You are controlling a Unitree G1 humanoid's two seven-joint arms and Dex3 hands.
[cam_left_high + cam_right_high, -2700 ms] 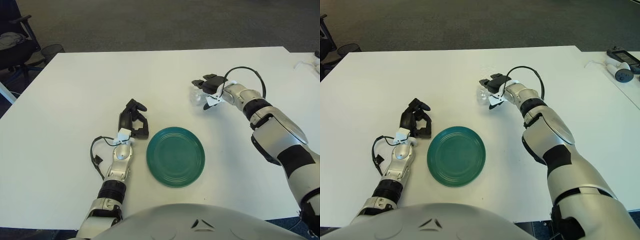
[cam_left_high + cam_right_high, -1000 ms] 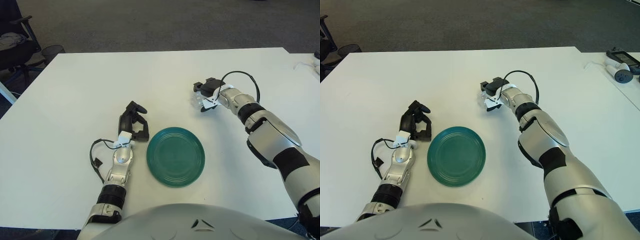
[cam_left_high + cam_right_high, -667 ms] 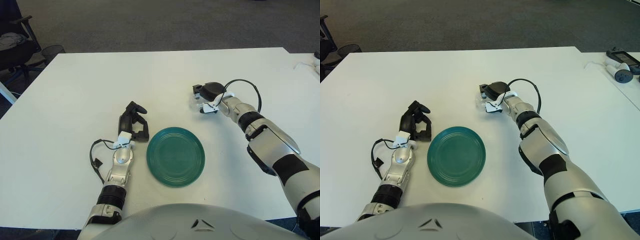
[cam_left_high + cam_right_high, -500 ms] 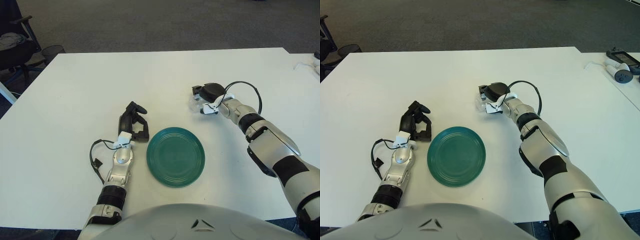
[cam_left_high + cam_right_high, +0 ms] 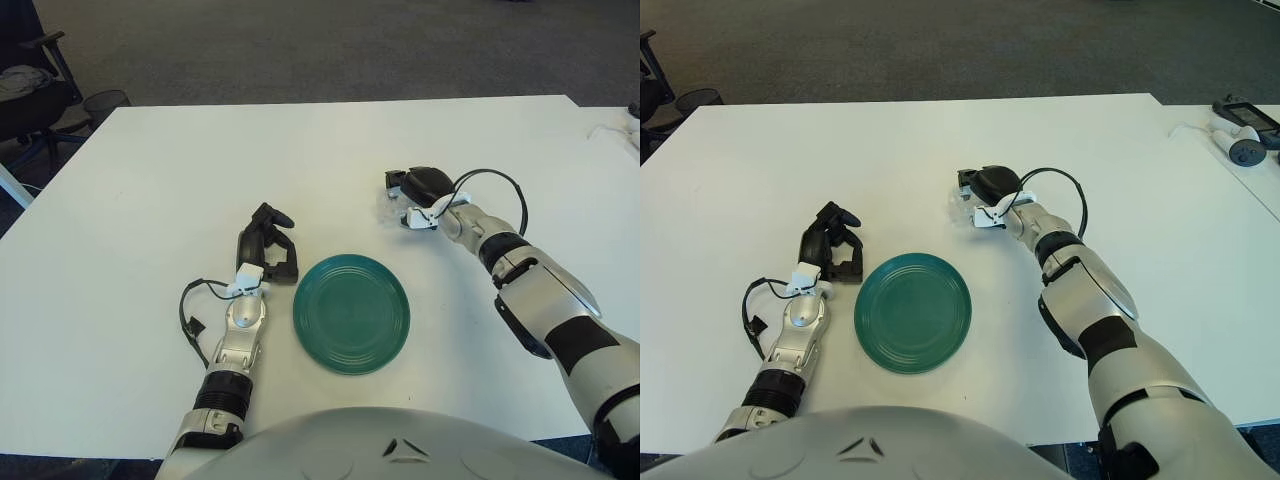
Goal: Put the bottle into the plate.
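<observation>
Far left, off the table edge, we note a dark office chair [image 5: 25,95] and a round black mesh bin [image 5: 104,101] on grey carpet.

The table [image 5: 150,170] is flat, matte white, rectangular.

Left hand [image 5: 268,243]: black, glossy three-finger unit on a silver cylindrical forearm, showing just left of the plate. Fingers curled loosely inward, enclosing nothing. A thin black cable loops beside the wrist.

Plate [image 5: 351,313]: round, teal-green, smooth glazed look with faint concentric rings. It lies flat on the table near the front edge, nothing in it.

Right hand [image 5: 412,192]: beyond the plate and to its right, well apart from the rim. Black rounded palm shell on top, white bracket beneath, black cable arching off the wrist. Fingers curl down around the bottle.

Bottle [image 5: 388,204]: small, clear, translucent plastic; only a pale glimmer shows at the hand's left side, the rest hidden under the fingers. We cannot tell if it touches the table or is lifted.

Far right, on a neighbouring white surface, a small grey-white device [image 5: 1243,145] with a cord.
</observation>
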